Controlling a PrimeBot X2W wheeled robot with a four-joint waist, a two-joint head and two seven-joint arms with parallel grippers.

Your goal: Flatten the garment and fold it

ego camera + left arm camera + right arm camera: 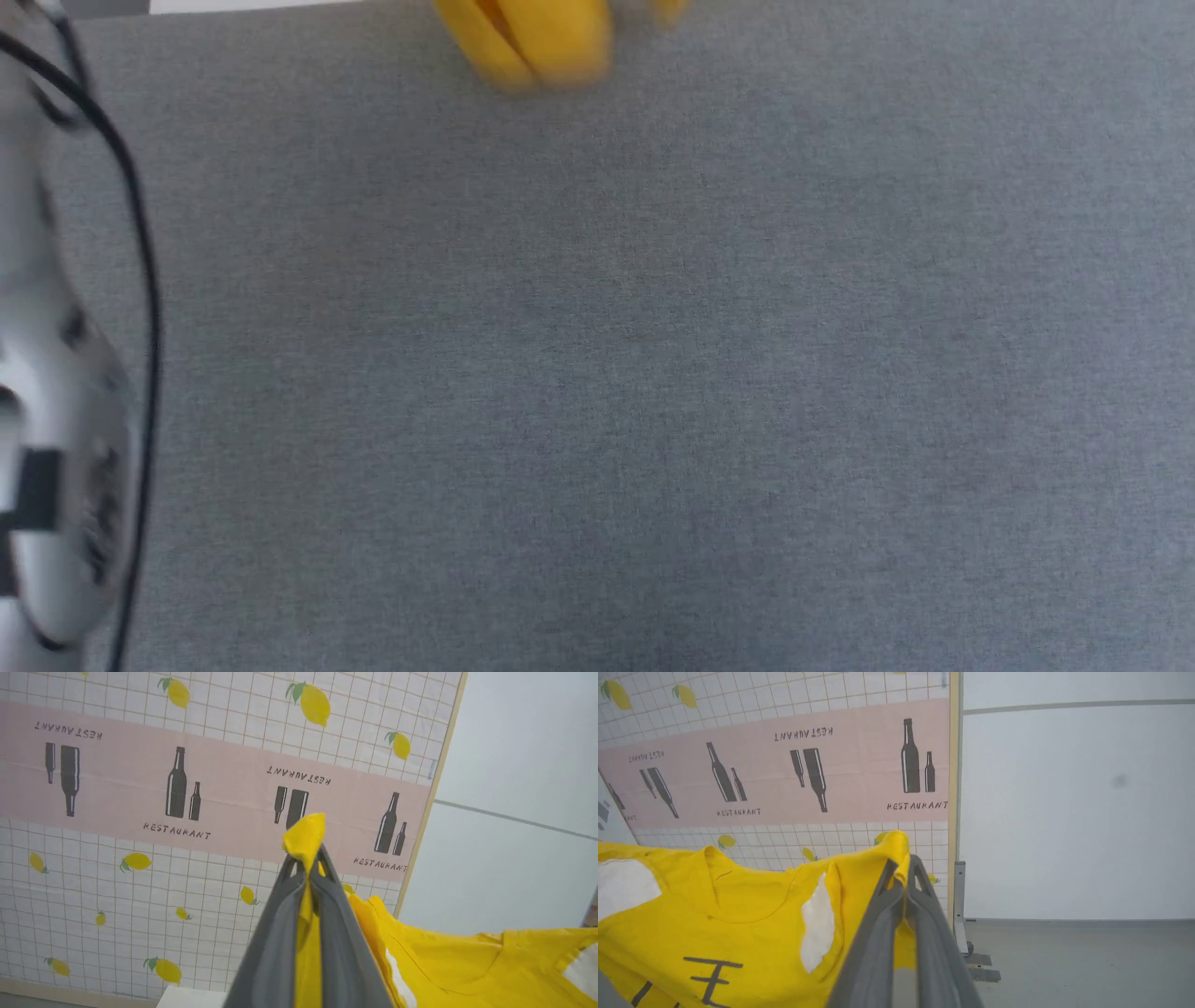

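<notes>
The yellow T-shirt hangs in the air between my two grippers. In the left wrist view my left gripper (306, 861) is shut on a pinch of the garment (472, 961), whose collar stretches off to the lower right. In the right wrist view my right gripper (903, 868) is shut on the garment (738, 924) at a shoulder edge; its white patches and black stripes face this camera. A blurred bottom end of the garment (532, 42) dangles at the top of the head view, above the grey table (653, 373).
My pale left forearm (56, 392) with a black cable runs down the left edge of the head view. A lemon-and-bottle patterned screen (140, 812) and a white wall (1064, 812) stand behind. A wooden post with a metal foot (959, 905) rises from the floor.
</notes>
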